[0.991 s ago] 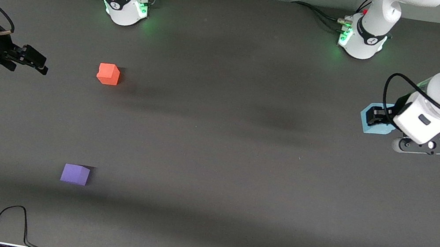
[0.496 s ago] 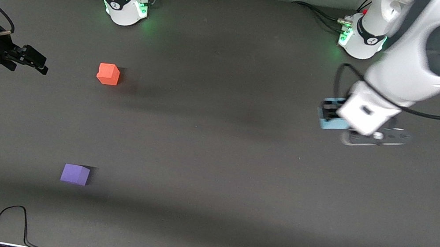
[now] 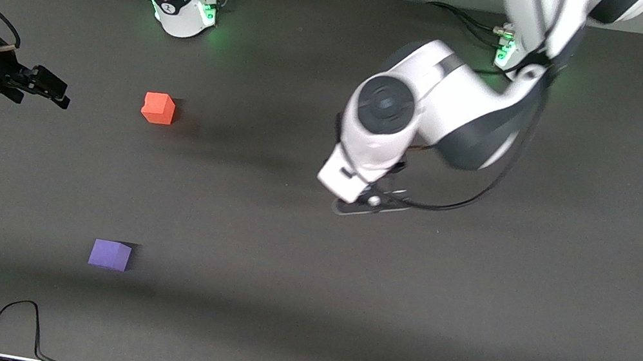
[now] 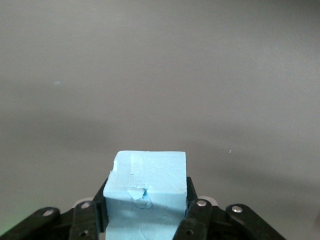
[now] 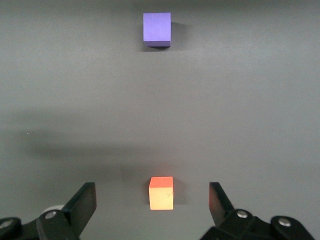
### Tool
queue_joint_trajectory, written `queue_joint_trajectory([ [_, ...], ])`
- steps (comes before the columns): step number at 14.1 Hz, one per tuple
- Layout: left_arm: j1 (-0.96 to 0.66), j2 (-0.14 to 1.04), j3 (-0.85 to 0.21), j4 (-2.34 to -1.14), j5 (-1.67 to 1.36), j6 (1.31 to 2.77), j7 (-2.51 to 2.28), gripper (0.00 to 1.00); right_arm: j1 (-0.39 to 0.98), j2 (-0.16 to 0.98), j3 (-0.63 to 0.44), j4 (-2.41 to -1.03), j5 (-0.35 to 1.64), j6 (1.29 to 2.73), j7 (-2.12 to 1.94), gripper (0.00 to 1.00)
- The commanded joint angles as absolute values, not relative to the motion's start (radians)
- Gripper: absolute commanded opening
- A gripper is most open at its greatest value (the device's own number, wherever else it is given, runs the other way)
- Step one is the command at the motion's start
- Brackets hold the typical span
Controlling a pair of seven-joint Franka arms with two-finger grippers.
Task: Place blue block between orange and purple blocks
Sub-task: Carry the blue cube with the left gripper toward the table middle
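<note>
On the dark table [image 3: 469,310], the purple block [image 3: 110,254] lies nearest the front camera and the orange block [image 3: 158,108] farther away, at about one o'clock from it. The open gap between them is the target. In the left wrist view, the left gripper [image 4: 145,202] is closed on the blue block [image 4: 146,187]. It is over mid-table, so the gap lies toward about eight o'clock from it in the front view. The right gripper [image 5: 152,202] waits with fingers spread wide and empty, beside the orange block at the right arm's end.
</note>
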State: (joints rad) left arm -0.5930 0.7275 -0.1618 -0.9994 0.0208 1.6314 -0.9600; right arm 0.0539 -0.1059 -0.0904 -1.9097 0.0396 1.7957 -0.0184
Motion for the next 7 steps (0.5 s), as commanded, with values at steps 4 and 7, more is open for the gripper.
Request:
queue_joint_trajectory([
  [4,-0.650,0.934,-0.149,-1.012,0.057,1.879,-0.998,0.00,0.051,-0.118,-0.100,-1.928,0.049,1.821,-0.026,1.00],
  [7,-0.689,0.982,-0.149,-1.048,0.057,1.962,-1.025,0.00,0.052,-0.120,-0.091,-1.925,0.052,1.831,-0.015,1.00],
])
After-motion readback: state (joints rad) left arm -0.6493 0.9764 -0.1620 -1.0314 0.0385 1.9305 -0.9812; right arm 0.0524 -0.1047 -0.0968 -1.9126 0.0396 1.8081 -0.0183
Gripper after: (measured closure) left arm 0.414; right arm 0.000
